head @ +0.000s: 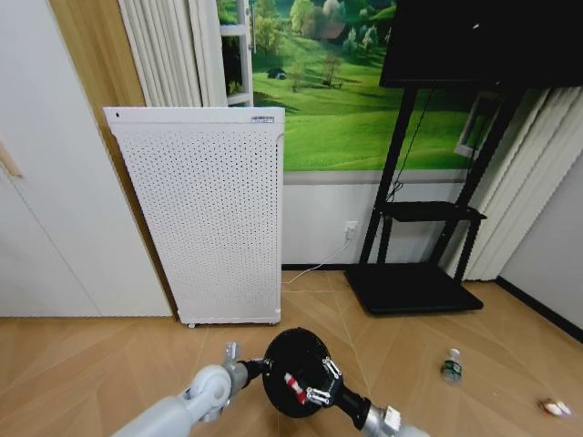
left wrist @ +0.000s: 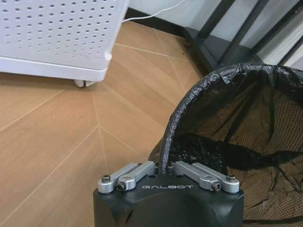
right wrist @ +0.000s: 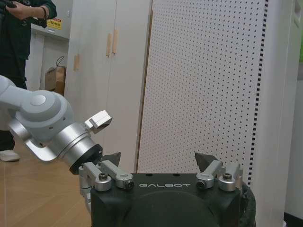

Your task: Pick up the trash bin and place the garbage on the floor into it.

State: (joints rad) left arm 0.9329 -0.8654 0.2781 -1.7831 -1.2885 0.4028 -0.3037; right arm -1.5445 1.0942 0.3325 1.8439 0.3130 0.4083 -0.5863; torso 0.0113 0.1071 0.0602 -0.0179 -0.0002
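Observation:
The black trash bin (head: 284,357) hangs low over the floor (head: 109,364) in front of me. My left gripper (head: 258,367) is shut on its left rim; in the left wrist view its fingers (left wrist: 166,166) pinch the bag-lined edge of the bin (left wrist: 236,118). My right gripper (head: 321,382) hovers over the bin's mouth, open, and in the right wrist view nothing lies between its fingertips (right wrist: 158,161). A red-and-white wrapper (head: 293,387) lies inside the bin. Of the garbage, a greenish bottle (head: 451,366) and a white-and-pink scrap (head: 553,407) rest on the parquet to the right.
A tall white perforated appliance (head: 205,209) on castors stands just behind the bin, with a cable running to a wall socket (head: 351,229). A black TV stand (head: 414,282) sits at the back right. White cupboard doors (head: 55,200) fill the left side.

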